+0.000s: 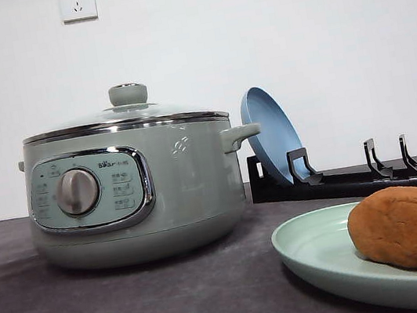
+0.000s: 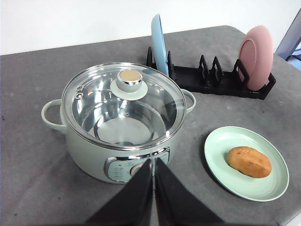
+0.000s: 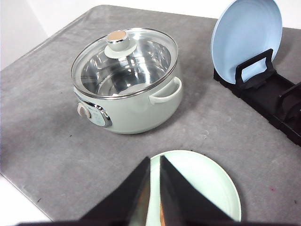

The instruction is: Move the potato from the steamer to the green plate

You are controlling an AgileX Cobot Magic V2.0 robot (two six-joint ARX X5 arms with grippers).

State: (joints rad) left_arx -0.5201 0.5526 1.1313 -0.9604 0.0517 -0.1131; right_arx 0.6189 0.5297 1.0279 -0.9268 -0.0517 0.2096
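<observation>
Apparently "Bear" on steamer panel

Glass lid closes the steamer; open table surrounds it; dish rack blocks behind.

A staged kitchen tabletop: grey cloth, bare white wall (two sockets), dish rack, steamer.

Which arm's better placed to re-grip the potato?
Right, likely: shut right tool hangs over the round pale mint-green plate. Shut left tool faces the lidded sage-green steamer pot; the orange-brown oblong potato lies off to its side.
</observation>
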